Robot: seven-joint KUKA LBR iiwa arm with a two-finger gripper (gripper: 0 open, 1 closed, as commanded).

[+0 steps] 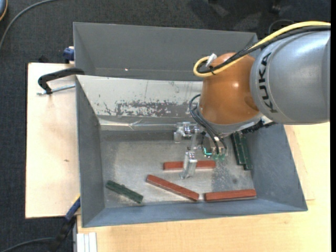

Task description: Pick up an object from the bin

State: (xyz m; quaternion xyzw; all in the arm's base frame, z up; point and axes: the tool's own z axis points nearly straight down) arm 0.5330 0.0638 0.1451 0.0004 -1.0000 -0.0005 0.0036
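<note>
The pincer point(189, 169), spread or pressed together I cannot tell, is down at the central red-brown stick point(172, 166), with a slanted red-brown stick point(172, 187) and a level red-brown stick point(230, 195) near it.

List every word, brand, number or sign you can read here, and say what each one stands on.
"KUKA": black letters running down the robot's grey arm housing, beside its orange cover.
Nothing else can be read. The bin carries only scuff marks and no print.
</note>
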